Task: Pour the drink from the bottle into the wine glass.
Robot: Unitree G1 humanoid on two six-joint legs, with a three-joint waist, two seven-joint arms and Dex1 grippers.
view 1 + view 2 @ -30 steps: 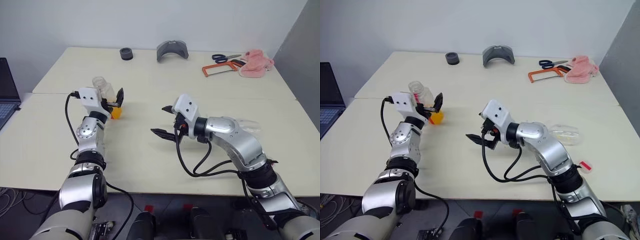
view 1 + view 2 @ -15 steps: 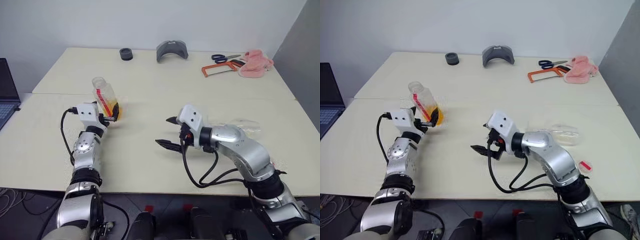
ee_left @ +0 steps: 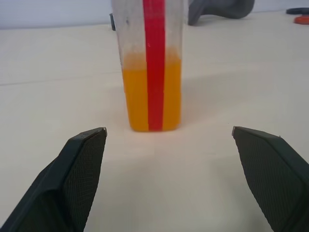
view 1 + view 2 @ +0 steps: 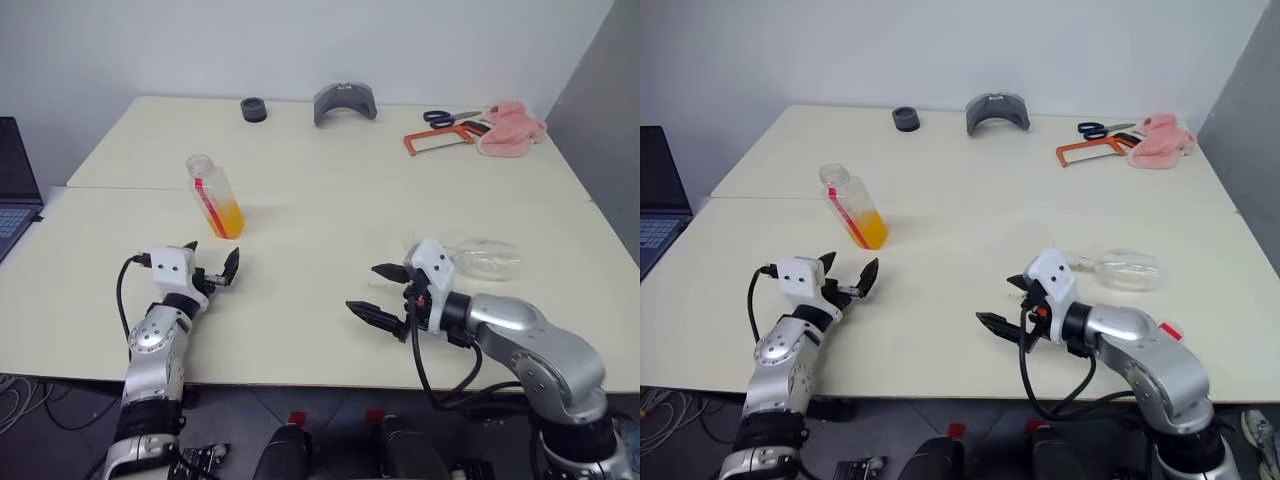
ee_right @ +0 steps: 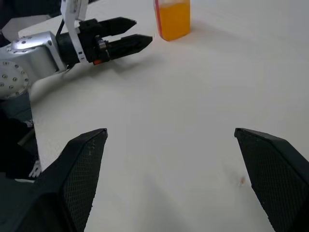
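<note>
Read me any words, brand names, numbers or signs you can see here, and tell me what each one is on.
No readable text in these pictures.
Bottle: its label is a plain red strip; no letters can be made out on it.
Red tag by the right arm: too small to tell if it bears any print.
Laptop at the table's left: the edge that shows bears no legible marks.

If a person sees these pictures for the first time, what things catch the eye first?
First the bottle, standing upright on the table with bright orange drink in its lower part. Next the wine glass, lying on its side toward the right, not upright. Both grippers are open and hold nothing: the left gripper just short of the bottle, the right gripper near the glass.
</note>
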